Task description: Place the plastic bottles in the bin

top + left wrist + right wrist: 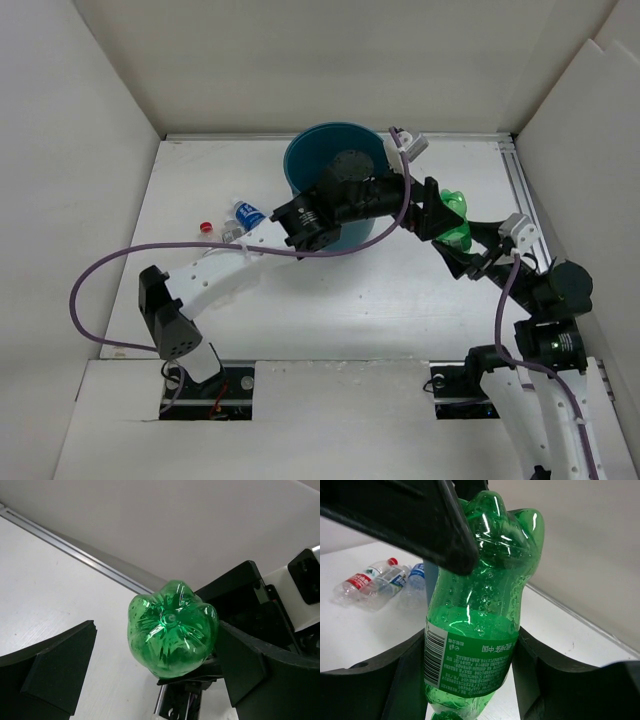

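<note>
An all-green plastic bottle [456, 218] is held in the air just right of the teal bin [303, 160]. My right gripper [463, 246] is shut on its labelled middle [470, 655], one finger on each side. My left gripper [438, 210] is open around the bottle's lobed base [172, 627]. Its left finger [50, 672] stands clear of the bottle and its right finger [245, 662] is close beside it. Clear bottles with red [207, 228] and blue [247, 215] labels lie on the table left of the bin. They also show in the right wrist view [370, 580].
White walls enclose the table on three sides. A metal rail [522, 200] runs along the right edge of the table. The left arm [330, 210] reaches across the front of the bin, trailing a purple cable [100, 270].
</note>
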Robot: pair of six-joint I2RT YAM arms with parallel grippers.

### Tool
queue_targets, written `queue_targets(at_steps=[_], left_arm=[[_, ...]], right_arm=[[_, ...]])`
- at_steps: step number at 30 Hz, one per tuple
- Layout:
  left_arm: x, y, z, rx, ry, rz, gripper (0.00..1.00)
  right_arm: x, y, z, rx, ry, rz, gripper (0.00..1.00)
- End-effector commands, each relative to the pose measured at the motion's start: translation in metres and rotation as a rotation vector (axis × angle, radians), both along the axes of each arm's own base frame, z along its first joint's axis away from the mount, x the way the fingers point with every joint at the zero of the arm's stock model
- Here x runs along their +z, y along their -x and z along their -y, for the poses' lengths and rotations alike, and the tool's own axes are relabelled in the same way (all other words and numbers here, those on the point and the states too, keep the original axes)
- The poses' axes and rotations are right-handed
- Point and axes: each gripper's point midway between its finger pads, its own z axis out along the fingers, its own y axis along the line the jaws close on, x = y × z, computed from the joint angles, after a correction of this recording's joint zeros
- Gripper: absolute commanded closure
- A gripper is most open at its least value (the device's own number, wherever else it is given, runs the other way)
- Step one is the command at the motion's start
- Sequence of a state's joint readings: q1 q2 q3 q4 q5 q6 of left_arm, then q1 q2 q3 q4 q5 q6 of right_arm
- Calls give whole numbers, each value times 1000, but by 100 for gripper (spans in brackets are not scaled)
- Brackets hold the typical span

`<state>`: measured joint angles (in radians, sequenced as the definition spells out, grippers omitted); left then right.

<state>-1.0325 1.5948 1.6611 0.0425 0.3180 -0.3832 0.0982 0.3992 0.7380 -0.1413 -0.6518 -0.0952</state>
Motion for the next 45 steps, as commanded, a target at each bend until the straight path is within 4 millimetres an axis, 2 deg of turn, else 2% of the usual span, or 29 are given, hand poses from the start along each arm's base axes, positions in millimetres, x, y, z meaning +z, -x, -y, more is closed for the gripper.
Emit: queue_targets(at_steps=[1,4,6,7,9,10,12,13,15,16,18,20,22,23,24,26,27,30,31,32,33,35,36,38,40,41,42,43,45], left_arm=[[25,5,3,-32,61,26,0],[30,8,5,-56,70,32,0],[30,12,5,-78,70,33,7],[32,13,6,-87,80,39,14],[39,19,6,-118,96,51,40],[39,19,6,-118,96,51,71],[45,20,7,-127,108,49,89],[41,14,8,-117,102,36,99],[55,1,2,-70,133,26,100],[55,-21,-6,3,138,15,100],[71,-46,-23,89,158,17,100],[74,-88,-47,209,149,15,100],[85,-113,-69,286,157,46,100],[85,-136,-87,360,154,58,100],[89,-145,-99,397,157,73,100],[86,-170,-124,486,139,88,100],[84,-178,-132,508,131,84,100],[70,-209,-157,617,91,65,85],[64,-215,-164,641,76,53,52],[56,-220,-170,655,59,39,33],[56,-225,-178,675,66,28,19],[41,-229,-180,682,44,-5,0],[54,-224,-189,692,69,16,0],[61,-217,-193,691,83,29,0],[80,-208,-200,699,118,60,0],[74,-213,-207,750,102,43,0],[81,-209,-217,792,93,35,0],[79,-215,-232,890,94,-6,0],[63,-225,-262,1024,64,-83,0]], right_arm=[[40,18,-8,68,-21,136,100],[46,21,-9,79,-27,159,100],[46,21,-9,79,-27,159,100],[50,23,-9,79,-27,169,100],[54,22,-11,92,-31,183,100],[57,23,-11,92,-32,198,100],[57,20,-11,92,-32,195,100],[58,18,-9,80,-36,195,84],[53,12,-5,47,-34,186,39],[50,8,-2,24,-30,177,0],[38,-5,11,-77,-9,134,0],[18,-20,20,-137,35,70,0],[1,-30,19,-137,53,21,0],[-5,-34,19,-139,65,9,0],[-7,-36,19,-138,67,0,0],[-21,-41,17,-128,73,-31,0],[-20,-44,17,-128,72,-25,0],[-31,-50,19,-139,93,-38,0],[-35,-53,18,-138,96,-52,0],[-32,-52,17,-127,103,-32,0],[-37,-57,16,-125,107,-56,0],[-35,-57,13,-102,118,-48,0],[-37,-59,12,-92,132,-47,0],[-34,-60,15,-109,147,-34,0],[-28,-59,17,-122,161,-24,0],[-30,-60,19,-134,173,-25,0],[-30,-62,21,-143,175,-36,0],[-29,-61,23,-154,187,-39,0],[-29,-64,30,-196,198,-47,0]])
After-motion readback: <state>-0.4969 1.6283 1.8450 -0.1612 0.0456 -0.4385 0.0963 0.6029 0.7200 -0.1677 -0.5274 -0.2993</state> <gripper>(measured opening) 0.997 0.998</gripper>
